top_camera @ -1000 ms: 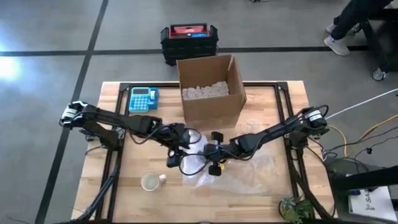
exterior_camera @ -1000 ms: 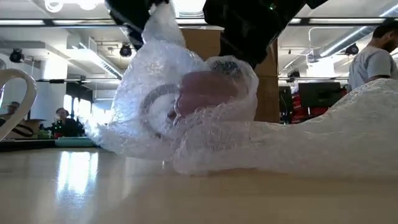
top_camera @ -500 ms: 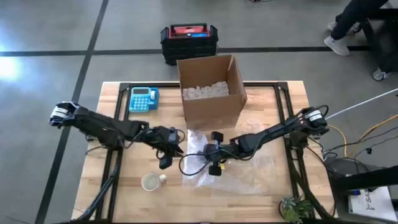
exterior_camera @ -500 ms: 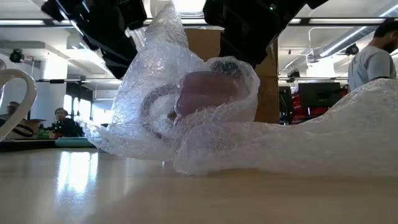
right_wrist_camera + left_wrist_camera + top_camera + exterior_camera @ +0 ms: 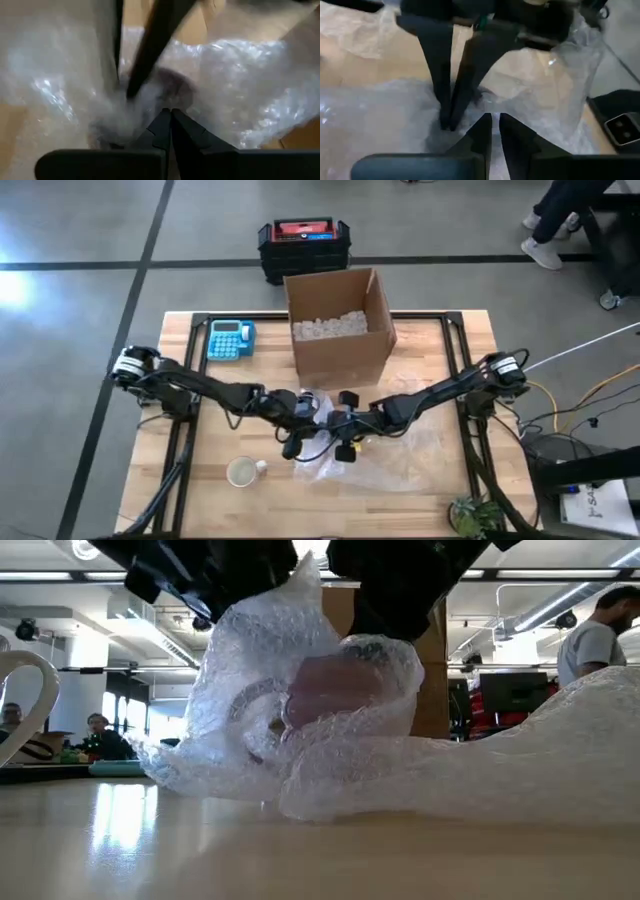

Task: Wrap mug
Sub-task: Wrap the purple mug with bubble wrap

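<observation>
One pinkish mug (image 5: 335,690), rounded, swathed in crinkled clear bubble wrap (image 5: 300,730), near the open cardboard box (image 5: 338,325). Left gripper (image 5: 305,427) and right gripper (image 5: 340,423), fingers pinched shut on the wrap, over the mug. One bare cream mug (image 5: 242,471) farther from the box.

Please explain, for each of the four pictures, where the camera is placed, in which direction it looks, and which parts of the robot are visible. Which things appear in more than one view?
High view: overhead, slanting down; both arms meet at the bubble wrap.
Low view: table height, level; wrapped mug, arms above.
Left wrist view: past the left gripper, nearly shut, toward wrap.
Right wrist view: past the right gripper, shut on wrap.
All share the wrap.
</observation>
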{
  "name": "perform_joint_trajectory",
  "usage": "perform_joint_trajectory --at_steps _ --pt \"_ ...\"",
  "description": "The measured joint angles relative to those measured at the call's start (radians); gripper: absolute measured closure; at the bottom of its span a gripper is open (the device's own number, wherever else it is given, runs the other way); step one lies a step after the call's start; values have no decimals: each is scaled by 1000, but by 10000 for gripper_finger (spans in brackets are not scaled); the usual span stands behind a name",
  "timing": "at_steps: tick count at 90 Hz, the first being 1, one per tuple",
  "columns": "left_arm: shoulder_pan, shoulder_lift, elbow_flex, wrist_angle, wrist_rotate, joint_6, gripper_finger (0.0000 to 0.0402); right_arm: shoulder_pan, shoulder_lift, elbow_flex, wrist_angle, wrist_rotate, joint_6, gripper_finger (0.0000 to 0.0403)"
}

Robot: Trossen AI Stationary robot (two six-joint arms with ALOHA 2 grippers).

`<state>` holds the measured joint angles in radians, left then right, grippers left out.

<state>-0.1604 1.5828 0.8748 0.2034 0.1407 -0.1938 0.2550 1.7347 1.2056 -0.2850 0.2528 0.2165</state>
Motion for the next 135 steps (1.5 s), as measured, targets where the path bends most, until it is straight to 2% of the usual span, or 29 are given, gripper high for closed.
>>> perform_joint_trajectory --at_steps 16,29,50,65,76,84,101,111,124,135 --pt "0 20 4 -5 0 1 380 0 -19 95 -139 -2 -1 403" --pt "1 0 4 -3 -1 2 380 0 -13 108 -88 -25 -38 403" --pt "2 -8 -1 -63 -1 -1 380 -9 72 98 -32 -14 -55 403" --pt "2 -40 66 -185 -3 6 380 -11 109 91 -62 -21 -62 403" --pt "-3 -83 100 -323 -4 18 380 -11 84 93 -77 -24 -61 403" --pt "-7 -145 106 -393 -4 29 380 -10 84 93 -91 -23 -56 403" --pt "-6 -256 72 -507 -77 28 380 -10 85 93 -95 -21 -53 403" --pt "-6 -297 3 -439 -79 15 380 -10 85 93 -102 -20 -53 403" --pt "-6 -252 -125 -151 -78 -24 380 -11 78 93 -120 -19 -58 403" --pt "-6 -185 -178 105 -78 -41 380 -11 55 116 -187 -22 -49 403"
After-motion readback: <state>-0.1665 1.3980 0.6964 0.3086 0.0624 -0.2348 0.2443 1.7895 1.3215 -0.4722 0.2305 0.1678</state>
